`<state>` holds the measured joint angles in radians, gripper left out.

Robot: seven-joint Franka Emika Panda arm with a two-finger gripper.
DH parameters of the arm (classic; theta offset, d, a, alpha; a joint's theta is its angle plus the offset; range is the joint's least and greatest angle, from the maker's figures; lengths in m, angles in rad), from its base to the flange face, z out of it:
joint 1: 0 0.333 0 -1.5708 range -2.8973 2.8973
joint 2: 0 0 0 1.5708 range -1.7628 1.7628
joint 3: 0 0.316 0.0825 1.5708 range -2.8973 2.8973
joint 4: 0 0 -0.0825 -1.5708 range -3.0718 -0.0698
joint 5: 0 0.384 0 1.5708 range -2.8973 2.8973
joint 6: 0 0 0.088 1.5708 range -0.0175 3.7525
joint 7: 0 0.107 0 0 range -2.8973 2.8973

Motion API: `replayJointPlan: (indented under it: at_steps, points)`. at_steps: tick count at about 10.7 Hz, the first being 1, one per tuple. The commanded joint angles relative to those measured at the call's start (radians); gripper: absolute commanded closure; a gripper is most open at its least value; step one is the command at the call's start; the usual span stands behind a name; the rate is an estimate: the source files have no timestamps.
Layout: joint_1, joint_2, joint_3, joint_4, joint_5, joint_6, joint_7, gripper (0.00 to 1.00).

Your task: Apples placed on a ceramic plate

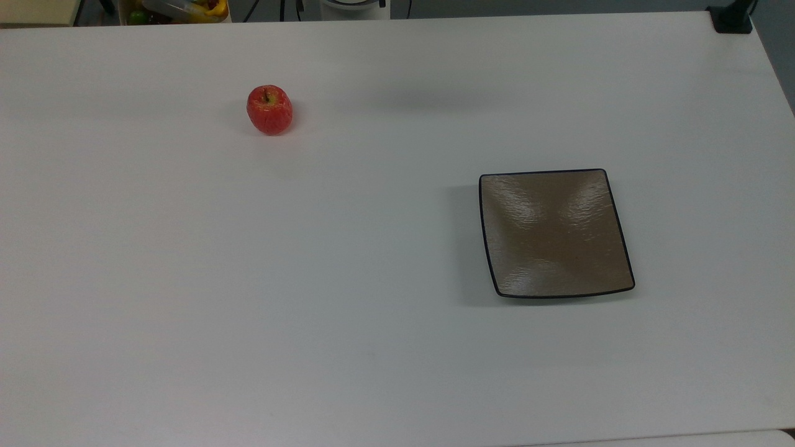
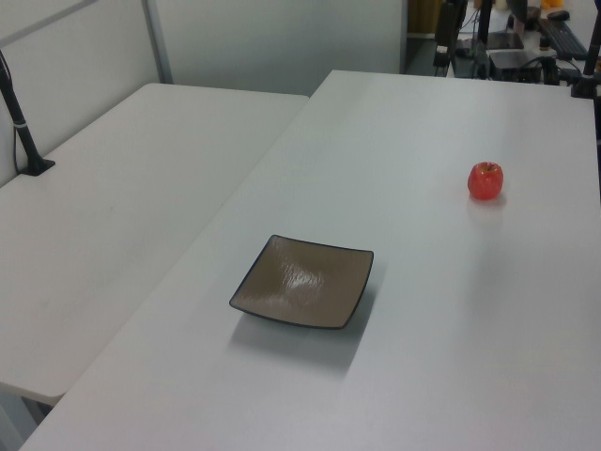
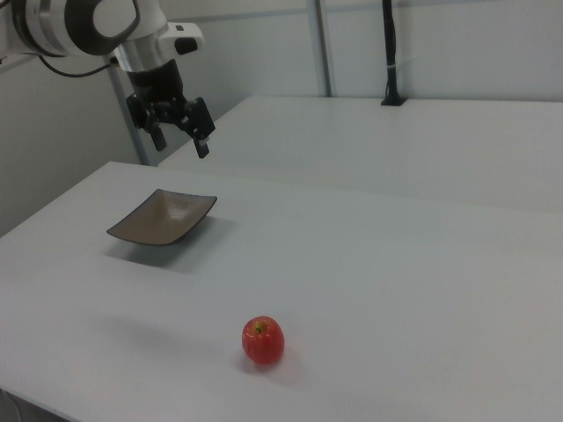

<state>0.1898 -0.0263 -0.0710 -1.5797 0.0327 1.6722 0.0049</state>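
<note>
A small red apple (image 1: 269, 110) with a yellowish patch at its stem rests on the white table, well apart from the plate; it also appears as the apple (image 2: 485, 180) and the apple (image 3: 263, 340). The square brown ceramic plate (image 1: 554, 233) with a dark rim lies bare on the table, seen too as the plate (image 2: 302, 293) and the plate (image 3: 164, 218). My gripper (image 3: 181, 142) hangs high in the air at the right view's upper left, above and behind the plate, open with nothing between its fingers.
A second white table (image 2: 122, 225) adjoins along the plate's side. A black post (image 3: 390, 53) stands on that table, and a black clamp (image 1: 733, 18) sits at the top view's far right corner. Clutter (image 1: 180, 9) lies beyond the far edge.
</note>
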Motion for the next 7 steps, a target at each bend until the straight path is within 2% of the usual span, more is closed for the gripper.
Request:
replayJointPlan:
  at_steps: [1, 7]
  points:
    - [-0.009, -0.038, -0.003, -0.025, 0.023, 0.017, -0.016, 0.0]
    - [-0.016, -0.044, 0.005, -0.029, 0.023, 0.017, -0.016, 0.0]
